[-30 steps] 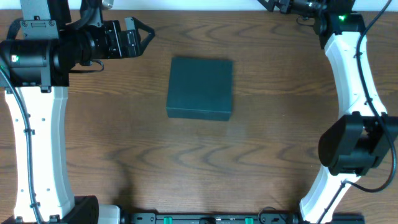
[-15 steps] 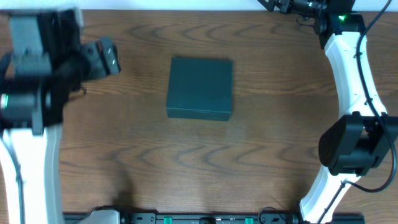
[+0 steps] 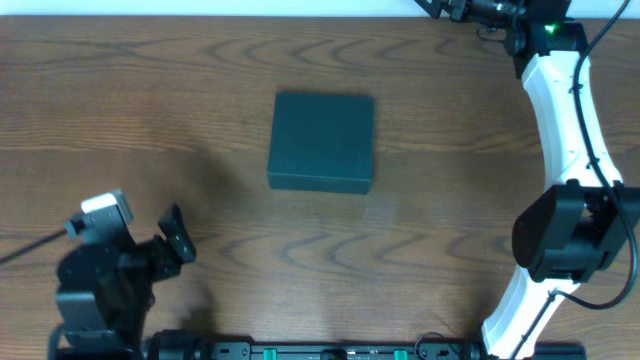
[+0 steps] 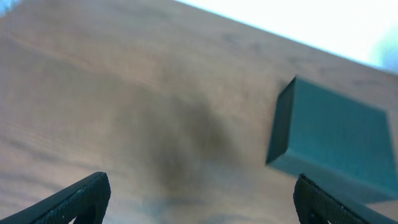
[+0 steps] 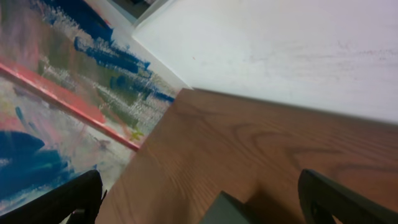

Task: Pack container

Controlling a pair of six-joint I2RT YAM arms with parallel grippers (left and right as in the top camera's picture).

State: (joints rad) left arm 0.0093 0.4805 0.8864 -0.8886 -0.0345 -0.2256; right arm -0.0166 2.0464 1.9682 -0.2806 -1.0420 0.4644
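The box (image 3: 322,140), matte dark teal cardboard, flat and crisp-edged, lies shut midway on the table (image 3: 450,230), grained wood showing all round. Left gripper (image 3: 178,236) and right gripper (image 5: 202,198) gape wide, empty, well apart from it.

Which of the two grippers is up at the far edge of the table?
The right gripper, at the table's far edge, right of the container; the left gripper sits near the front left instead.

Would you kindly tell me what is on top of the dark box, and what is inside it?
Nothing lies on top of the container: its flat upper face is bare. It is closed, so whatever may be inside is covered and cannot be seen.
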